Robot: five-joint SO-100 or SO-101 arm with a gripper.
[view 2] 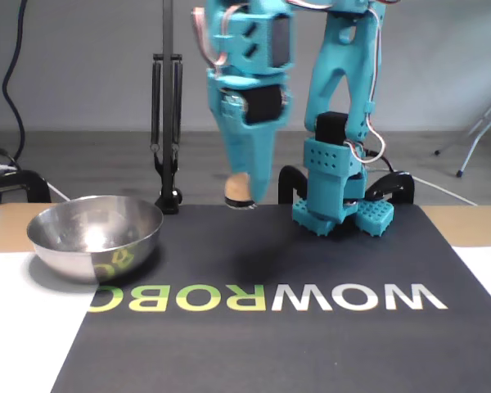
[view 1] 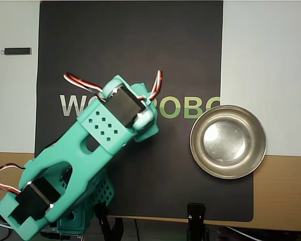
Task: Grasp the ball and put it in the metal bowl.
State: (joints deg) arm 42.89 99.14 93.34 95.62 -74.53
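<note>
In the fixed view the gripper (view 2: pixel 242 199) is clenched on the ball (view 2: pixel 239 191), raised above the mat (view 2: pixel 327 344), right of the metal bowl (view 2: pixel 95 236). The arm should carry it left, level, releasing only once centred over the bowl.

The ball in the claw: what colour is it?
Peach-tan. The ball shows best in the fixed view, pinched at the tip of the teal claw above the black mat.

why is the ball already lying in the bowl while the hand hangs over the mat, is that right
Not right. The fixed view shows the ball held in the hand, raised above the mat. The bowl is empty. The hand does hang over the mat.
</note>
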